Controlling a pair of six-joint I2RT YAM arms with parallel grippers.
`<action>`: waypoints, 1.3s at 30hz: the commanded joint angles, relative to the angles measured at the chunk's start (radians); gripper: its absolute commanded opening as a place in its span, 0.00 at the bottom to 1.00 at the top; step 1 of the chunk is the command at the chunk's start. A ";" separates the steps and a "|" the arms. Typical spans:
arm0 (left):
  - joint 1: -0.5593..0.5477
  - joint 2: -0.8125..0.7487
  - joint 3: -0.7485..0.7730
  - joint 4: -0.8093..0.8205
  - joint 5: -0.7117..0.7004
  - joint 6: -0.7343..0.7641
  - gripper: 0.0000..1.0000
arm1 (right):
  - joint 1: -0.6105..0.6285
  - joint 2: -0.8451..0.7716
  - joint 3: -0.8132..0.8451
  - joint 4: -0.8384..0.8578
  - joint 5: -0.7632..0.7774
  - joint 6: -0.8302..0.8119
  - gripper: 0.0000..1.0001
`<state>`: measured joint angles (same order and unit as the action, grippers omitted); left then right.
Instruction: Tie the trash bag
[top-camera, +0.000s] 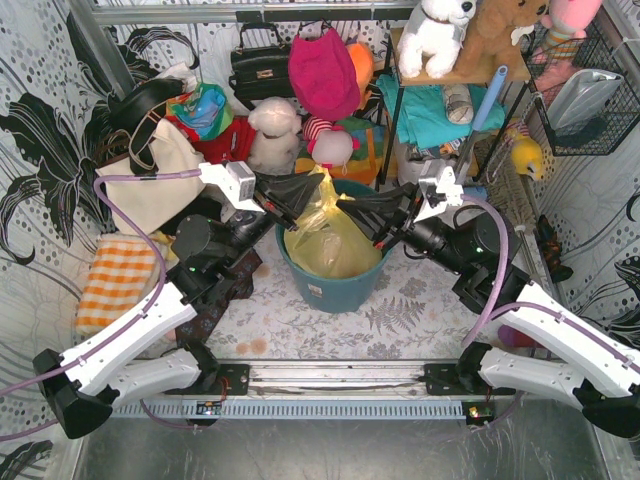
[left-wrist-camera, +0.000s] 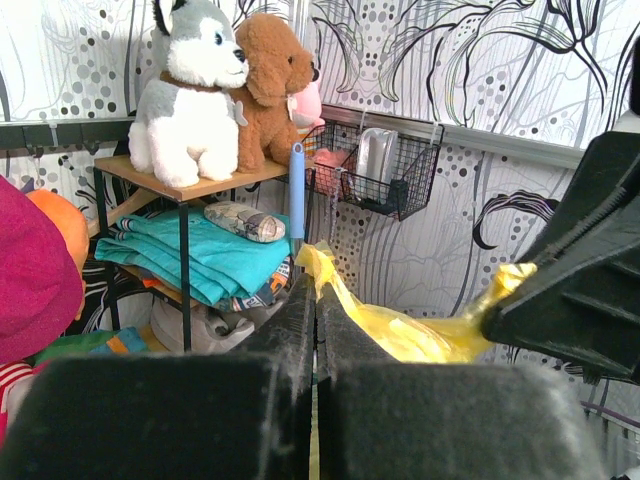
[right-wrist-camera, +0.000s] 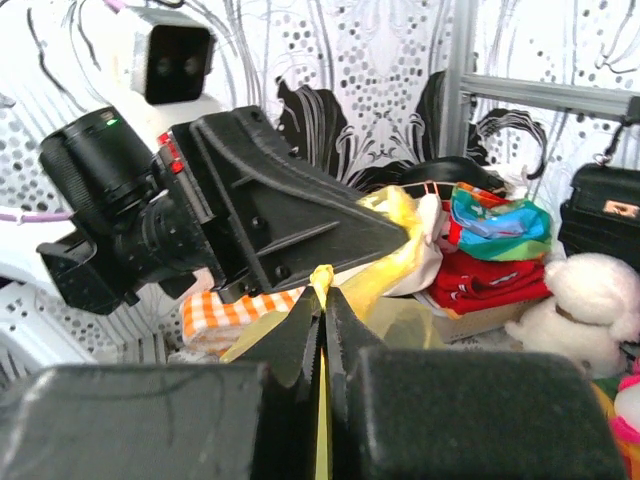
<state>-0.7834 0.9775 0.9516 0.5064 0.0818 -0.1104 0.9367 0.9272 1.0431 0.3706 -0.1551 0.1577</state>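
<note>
The trash bag (top-camera: 328, 240) sits inside the teal bucket (top-camera: 335, 292), which stands on the table (top-camera: 420, 310) between the two arms. The bag's upper plastic is gathered into a peak above the bucket rim. The left gripper (left-wrist-camera: 315, 305) has its fingers pressed together on a strip of the yellow plastic, which runs off to the right in the left wrist view. The right gripper (right-wrist-camera: 322, 300) has its fingers likewise pressed together, with a thin fold of the bag pinched between them. Both gripper tips are close together just above the bag's mouth.
</note>
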 joint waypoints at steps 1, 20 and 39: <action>0.007 -0.003 0.018 0.026 -0.024 0.015 0.00 | 0.004 -0.002 0.021 0.023 -0.144 -0.071 0.00; 0.009 -0.012 0.018 0.007 -0.012 0.016 0.00 | 0.005 0.135 0.239 -0.403 -0.156 0.023 0.00; 0.009 -0.005 0.017 0.004 -0.005 0.014 0.00 | 0.051 0.201 0.328 -0.629 -0.014 0.311 0.00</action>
<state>-0.7826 0.9768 0.9516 0.4759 0.0784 -0.1101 0.9798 1.1202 1.3281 -0.2211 -0.2371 0.4137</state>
